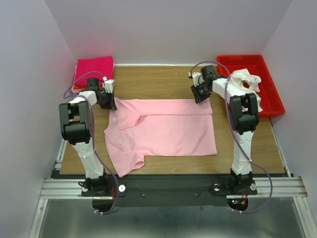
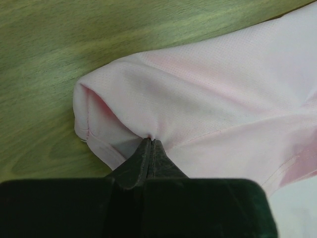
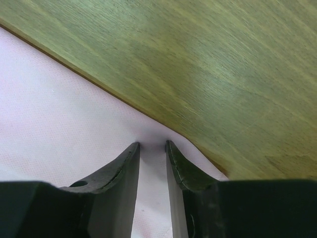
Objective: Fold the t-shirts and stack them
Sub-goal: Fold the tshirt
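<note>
I count three shirts for certain: one light pink shirt (image 1: 168,134), one magenta shirt (image 1: 93,67) and one white shirt (image 1: 245,79) — a salmon edge (image 1: 75,89) under the magenta one may be a fourth. One red tray (image 1: 271,101). One table (image 1: 158,79). Two arms — my left arm (image 1: 77,124) and right arm (image 1: 243,114) — with one gripper each: left gripper (image 2: 150,141), right gripper (image 3: 152,144), two fingers apiece.

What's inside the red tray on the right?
A crumpled white shirt lies in the red tray. The right arm covers the tray's near left part, and anything under the shirt is hidden.
</note>
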Controlling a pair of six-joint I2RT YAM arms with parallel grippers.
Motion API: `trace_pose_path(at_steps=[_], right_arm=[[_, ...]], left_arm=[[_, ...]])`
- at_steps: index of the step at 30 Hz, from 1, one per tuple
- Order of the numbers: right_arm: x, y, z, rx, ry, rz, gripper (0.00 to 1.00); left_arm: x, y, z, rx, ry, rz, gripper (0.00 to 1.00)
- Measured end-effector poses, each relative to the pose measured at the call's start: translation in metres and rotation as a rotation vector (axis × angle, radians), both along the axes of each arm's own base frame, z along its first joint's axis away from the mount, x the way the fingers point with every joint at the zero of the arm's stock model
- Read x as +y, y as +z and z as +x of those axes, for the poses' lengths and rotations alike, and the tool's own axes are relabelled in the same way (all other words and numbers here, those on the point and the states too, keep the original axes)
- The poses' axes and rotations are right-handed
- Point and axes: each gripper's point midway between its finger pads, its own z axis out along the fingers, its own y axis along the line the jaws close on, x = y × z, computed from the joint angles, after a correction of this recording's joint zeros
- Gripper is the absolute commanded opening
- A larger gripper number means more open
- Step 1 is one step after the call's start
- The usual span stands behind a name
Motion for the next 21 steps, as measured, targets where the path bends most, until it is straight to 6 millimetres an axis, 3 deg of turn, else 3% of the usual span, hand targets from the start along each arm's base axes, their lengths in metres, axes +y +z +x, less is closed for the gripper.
trace_pose_path(at_steps=[4, 10, 15, 18, 19, 21], right_arm=[[-0.002, 0.0, 0.001, -0.004, -0.005, -0.008, 0.33], [-0.004, 0.0, 0.002, -0.007, -0.011, -0.02, 0.33], [-0.005, -0.001, 0.003, -0.012, -0.014, -0.025, 0.33], [-0.004, -0.001, 0.003, -0.012, -0.012, -0.023, 0.36], [-0.004, -0.001, 0.003, -0.011, -0.011, -0.02, 0.38], [-0.002, -0.001, 0.002, -0.008, -0.006, -0.01, 0.4]], left_arm=[[0.002, 0.004, -0.007, 0.015, 0.0, 0.012, 0.0], [0.015, 0.026, -0.013, -0.013, 0.019, 0.039, 0.0], [0.023, 0.02, -0.019, 0.011, 0.039, 0.051, 0.0], [0.023, 0.016, -0.021, 0.022, 0.038, 0.055, 0.13], [0.023, 0.013, -0.021, 0.027, 0.036, 0.056, 0.23], [0.024, 0.009, -0.022, 0.036, 0.033, 0.057, 0.29]])
